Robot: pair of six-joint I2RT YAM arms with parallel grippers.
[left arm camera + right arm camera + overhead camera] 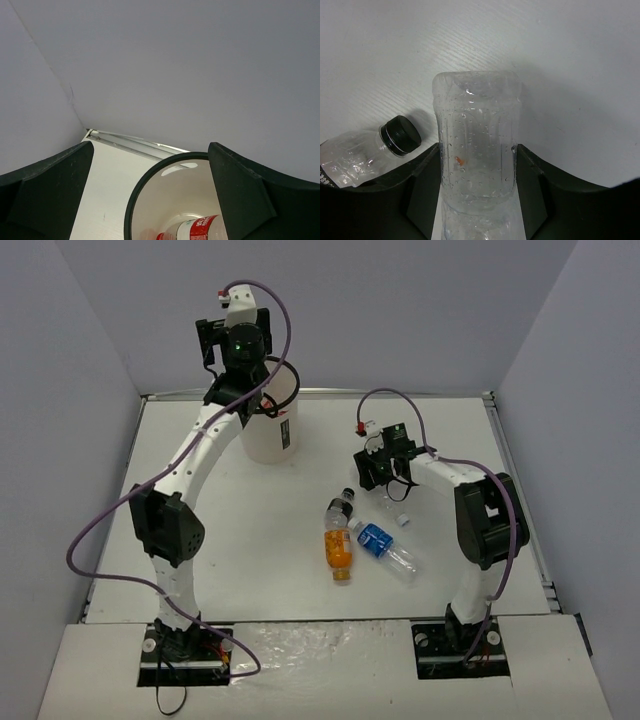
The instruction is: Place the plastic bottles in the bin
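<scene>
My left gripper (pixel 151 148) hangs open above the mouth of the bin (pixel 129 202), a white bucket with a black rim (pixel 278 440). A red-labelled bottle (pixel 201 228) lies at the bottom of the bin. My right gripper (pixel 477 150) is shut on a plain clear bottle (pixel 476 125) at table level; from above its white-capped end (pixel 400 518) pokes out below the gripper (pixel 381 483). Beside it lies a black-capped, orange-filled bottle (pixel 339 551). A blue-labelled bottle (pixel 384 546) lies in the middle of the table.
White walls close the table in at the back and on both sides. A metal rail (pixel 131 144) runs along the far edge behind the bin. The two loose bottles lie close together just left of and in front of my right gripper.
</scene>
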